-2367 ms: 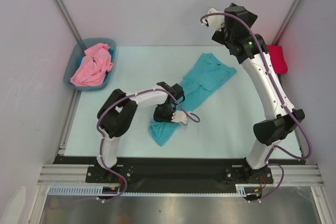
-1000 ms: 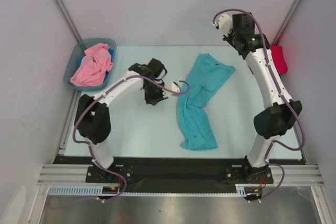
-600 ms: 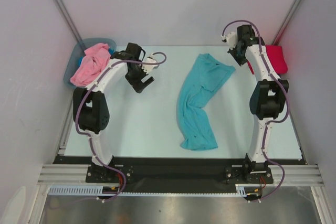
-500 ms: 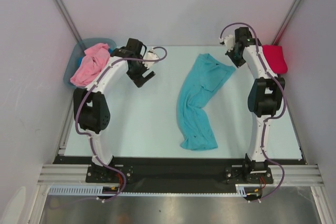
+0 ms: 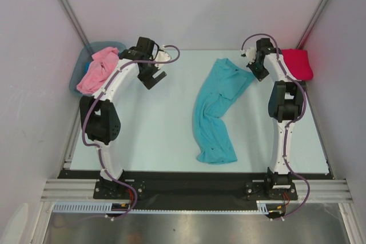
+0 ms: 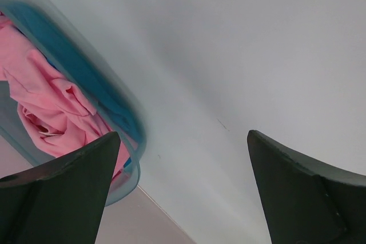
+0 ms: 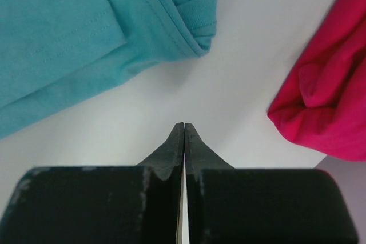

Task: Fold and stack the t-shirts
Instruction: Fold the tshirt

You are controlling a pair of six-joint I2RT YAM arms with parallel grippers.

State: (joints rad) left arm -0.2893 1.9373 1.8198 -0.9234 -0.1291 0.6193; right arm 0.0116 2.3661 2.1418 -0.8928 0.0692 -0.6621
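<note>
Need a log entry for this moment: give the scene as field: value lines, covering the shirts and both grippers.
teal shirt: unfolded, stretched along mid-table, untouched
red shirt: folded at the far right table edge
pink shirt: heaped in the bin, far left
left gripper: open, empty, near the bin
right gripper: shut, empty, above bare table between teal and red shirts
stack: none yet

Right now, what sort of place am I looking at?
Likely a robot lab test cell: white walls enclose a pale table, a metal rail carries the left arm and right arm, and a teal shirt lies on it.
</note>
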